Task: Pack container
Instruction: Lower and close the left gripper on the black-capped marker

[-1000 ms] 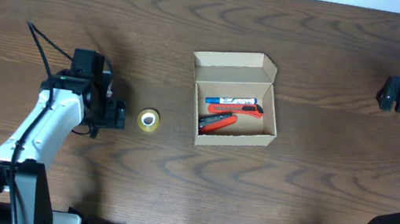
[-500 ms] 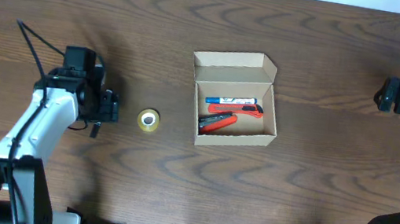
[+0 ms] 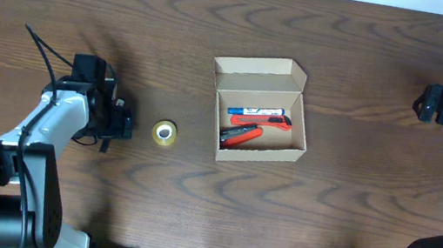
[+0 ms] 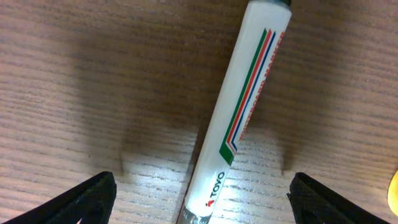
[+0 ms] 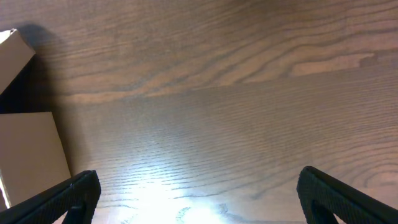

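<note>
The container (image 3: 259, 110) is a tan cardboard box, open, with its flap lid standing at the far side. It holds a blue-labelled marker (image 3: 256, 111) and a red and black tool (image 3: 248, 132). My left gripper (image 3: 120, 122) is open, left of the box and low over the table. In the left wrist view its fingers (image 4: 202, 202) straddle a white TOYO marker (image 4: 239, 112) lying on the wood, not touching it. My right gripper (image 3: 426, 103) is open and empty, far right of the box, and over bare wood in the right wrist view (image 5: 199, 196).
A small yellow tape roll (image 3: 165, 133) lies between my left gripper and the box; its edge shows in the left wrist view (image 4: 394, 193). The box's side (image 5: 28, 155) shows at the left of the right wrist view.
My left arm has shifted slightly to the left and stayed low beside the tape roll. The right arm, box and tape roll have not visibly moved.
</note>
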Controlling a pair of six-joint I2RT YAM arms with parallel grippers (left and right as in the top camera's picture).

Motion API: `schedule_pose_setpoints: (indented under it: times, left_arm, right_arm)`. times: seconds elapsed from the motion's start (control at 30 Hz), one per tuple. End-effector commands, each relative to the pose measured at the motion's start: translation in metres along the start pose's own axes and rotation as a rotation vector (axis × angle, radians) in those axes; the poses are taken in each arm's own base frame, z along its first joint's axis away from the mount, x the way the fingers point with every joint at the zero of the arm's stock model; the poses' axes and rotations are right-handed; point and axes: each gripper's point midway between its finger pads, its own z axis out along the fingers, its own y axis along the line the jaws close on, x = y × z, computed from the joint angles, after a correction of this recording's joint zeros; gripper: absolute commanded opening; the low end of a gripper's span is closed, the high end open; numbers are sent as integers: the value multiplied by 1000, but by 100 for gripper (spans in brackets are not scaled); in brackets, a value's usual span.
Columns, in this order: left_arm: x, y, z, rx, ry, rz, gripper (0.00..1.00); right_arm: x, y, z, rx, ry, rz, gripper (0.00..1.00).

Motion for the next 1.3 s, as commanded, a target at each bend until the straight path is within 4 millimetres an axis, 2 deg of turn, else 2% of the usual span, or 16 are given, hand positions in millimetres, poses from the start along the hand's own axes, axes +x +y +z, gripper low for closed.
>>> schedule_pose_setpoints:
  times: [0.0,0.17,0.57,0.7,0.8,0.93,1.0,1.07,1.2,1.27]
  left_arm:
    - [-2,0,3,3,-3,12,89]
    - [-5,0,5,3,-11,12,84]
    - [0,0,18,1,28,11,84]
    - [1,0,18,2,29,11,74]
    - [1,0,18,4,32,11,72]
    - [3,-7,18,45,38,10,54]
    - [3,-12,18,72,41,9,41]
    - [4,-16,17,95,44,5,37]
    - [9,-18,17,107,67,-9,6]
    - [14,-20,16,120,85,-13,6]
  right_arm:
    - [0,6,-1,-24,-8,12,99]
    - [0,6,-2,-27,-8,13,99]
    - [0,6,-2,-27,-8,13,99]
    - [0,6,-2,-27,-8,12,99]
    - [0,6,-2,-27,-8,12,99]
    - [0,6,-2,-27,-8,12,99]
    - [0,6,-2,-27,-8,13,99]
    - [0,6,-2,-27,-8,12,99]
    - [0,6,-2,-27,-9,12,99]
    - [0,6,-2,-27,-9,12,99]
